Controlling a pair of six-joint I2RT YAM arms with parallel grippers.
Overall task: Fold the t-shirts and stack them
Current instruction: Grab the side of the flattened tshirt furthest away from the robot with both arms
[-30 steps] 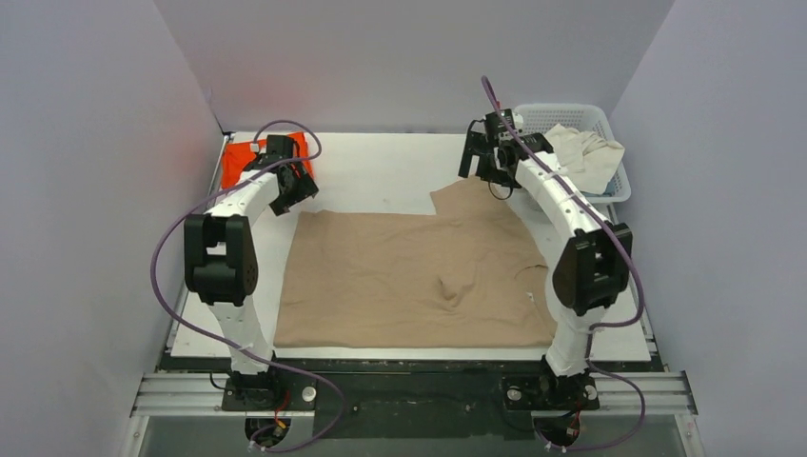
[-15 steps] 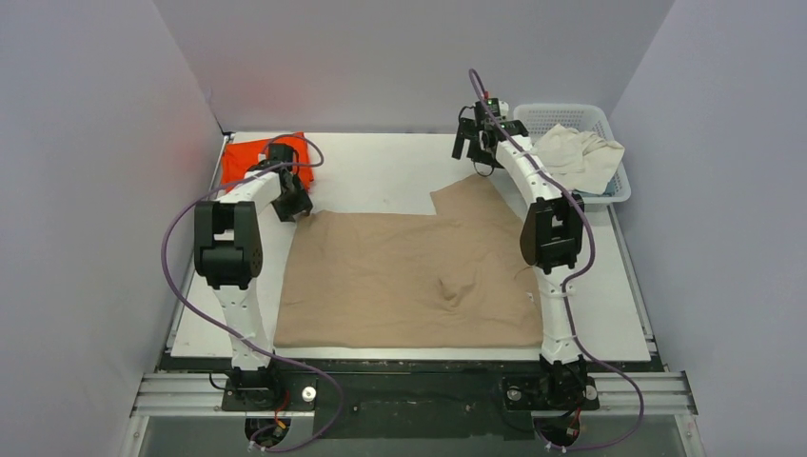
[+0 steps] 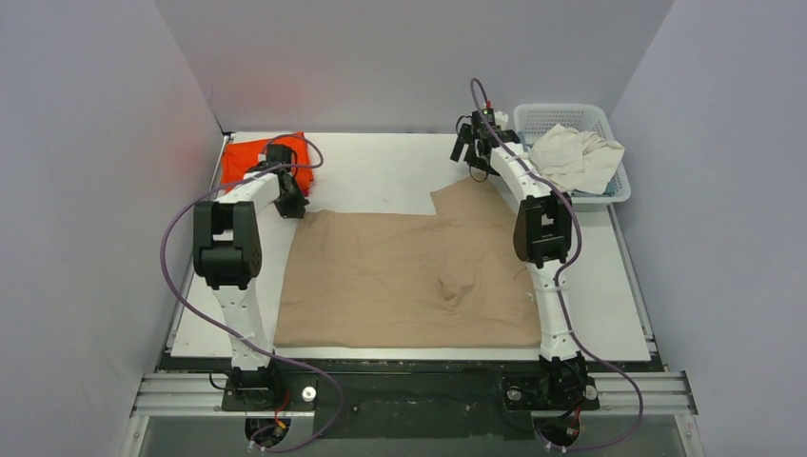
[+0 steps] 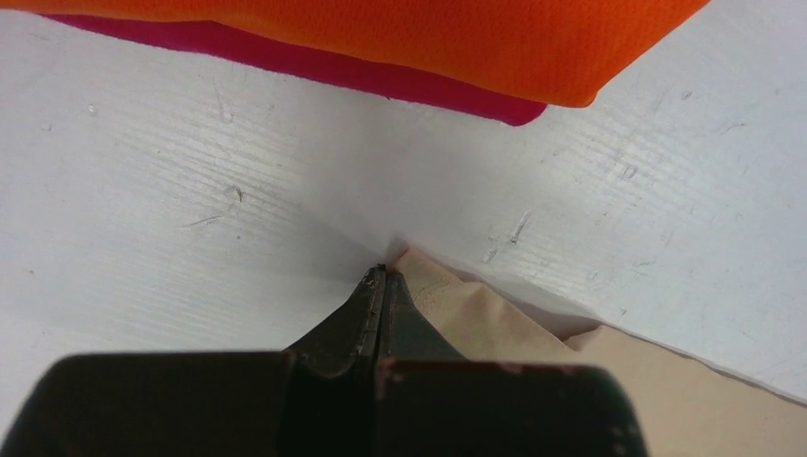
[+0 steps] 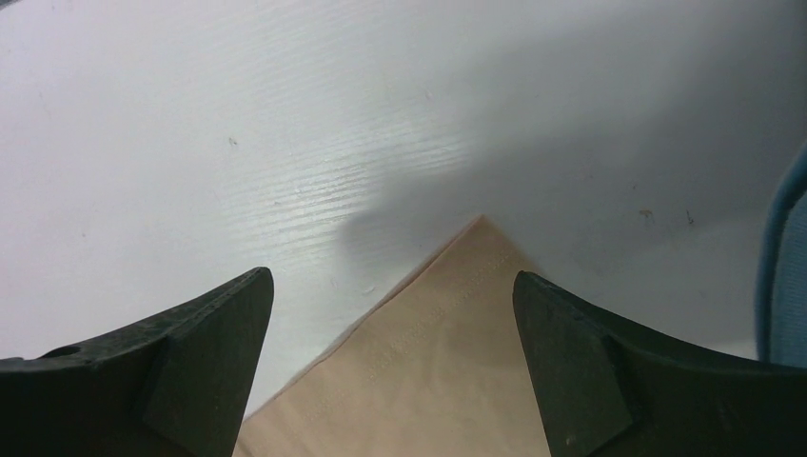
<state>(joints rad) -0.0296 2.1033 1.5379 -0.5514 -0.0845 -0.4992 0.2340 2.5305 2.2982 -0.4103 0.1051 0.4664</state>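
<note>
For a two-corner fold, left jaws seem pinched shut on the tan t-shirt at its far-left corner, right jaws gaping above its far-right

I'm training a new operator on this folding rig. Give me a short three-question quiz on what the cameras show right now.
1. True or false: the left gripper is open.
2. What shows between the right gripper's fingers? A) a cup B) a tan shirt corner C) a sock
3. Where does the cream shirt lie?
Key: 1 false, it is shut. 2 B. 3 in the basket.
</note>
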